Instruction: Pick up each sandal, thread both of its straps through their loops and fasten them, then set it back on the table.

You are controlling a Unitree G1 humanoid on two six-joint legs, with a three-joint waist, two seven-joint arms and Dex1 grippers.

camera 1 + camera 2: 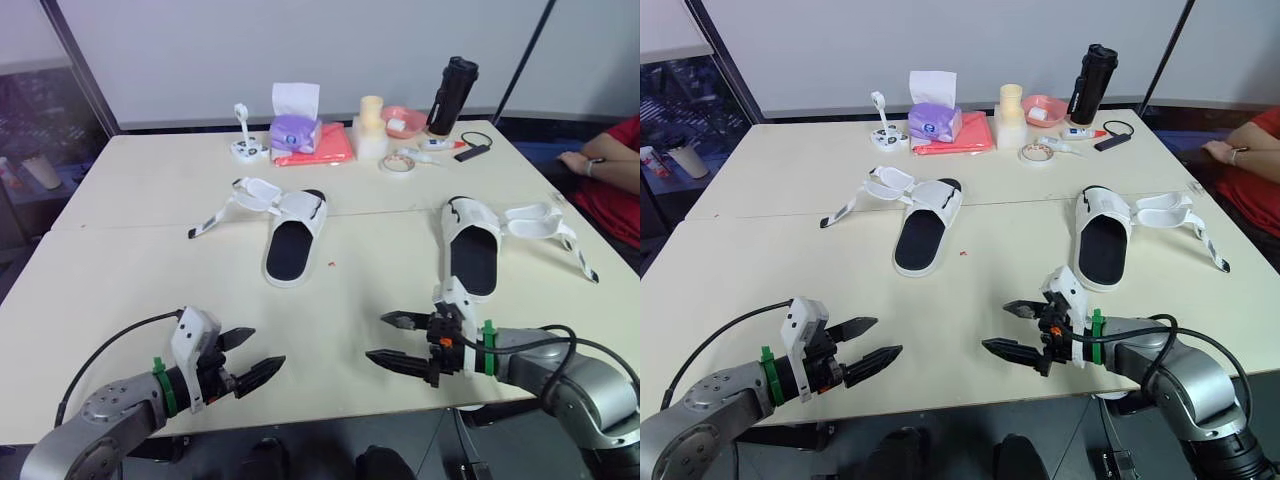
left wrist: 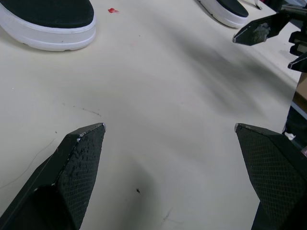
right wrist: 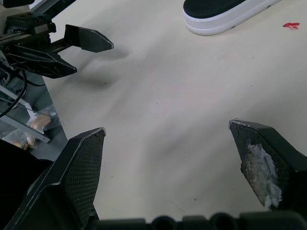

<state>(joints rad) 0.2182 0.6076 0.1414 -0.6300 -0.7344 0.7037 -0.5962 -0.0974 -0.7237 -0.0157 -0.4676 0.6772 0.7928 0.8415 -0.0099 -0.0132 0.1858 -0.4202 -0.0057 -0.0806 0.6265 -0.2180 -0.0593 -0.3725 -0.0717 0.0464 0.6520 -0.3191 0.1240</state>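
Both sandals lie sole-down on the desk (image 1: 150,270), well apart from each other and well beyond either tool. The left sandal (image 1: 293,243) sits near the middle, with its straps (image 1: 245,197) splayed out toward the robot's left. The right sandal (image 1: 472,258) has its own straps flung out toward the robot's right, and nothing is fastened yet. The loops are too small to make out, so their exact place on the uppers is uncertain.

The left tool (image 1: 268,346) and the right tool (image 1: 375,337) hover low over the near edge of the desk. Each has its fingers spread wide and is holding nothing.

The sandals look light, with a fairly stiff moulded sole and limp, floppy straps that will probably sag when lifted. A sensible hold would be one tool pinching the sole rim near the heel while the other takes a strap close to its tip.
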